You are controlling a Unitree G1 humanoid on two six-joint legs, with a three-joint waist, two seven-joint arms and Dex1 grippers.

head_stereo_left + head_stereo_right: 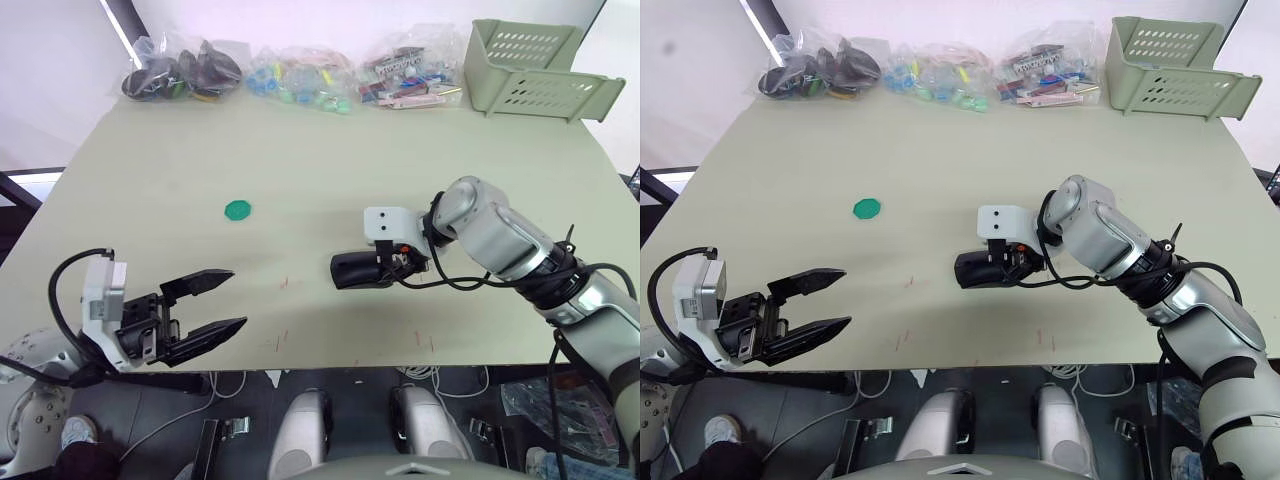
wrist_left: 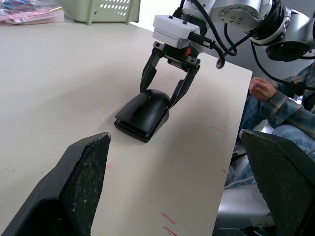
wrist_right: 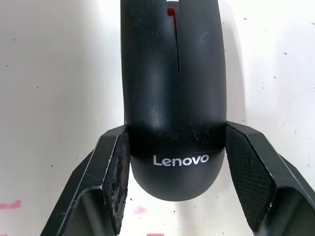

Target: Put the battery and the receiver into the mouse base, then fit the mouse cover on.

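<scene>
Left gripper jaws spread wide, arm raised; right gripper jaws clamped, arm reaching inward.

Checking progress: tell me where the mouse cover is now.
The mouse cover sits near the table's front edge, between the right gripper's fingers.

One mouse cover is sitting on one mouse base near the middle of one pale table, the two making a single black mouse. One green round disc is lying on the tabletop. Three clear plastic bags are resting along the far edge: one of dark parts, one of bluish bits and one of mixed packets. One pale green slotted basket is standing at the far right corner. Two grippers are showing, the left gripper and the right gripper, and one seated person is appearing beside the table
</scene>
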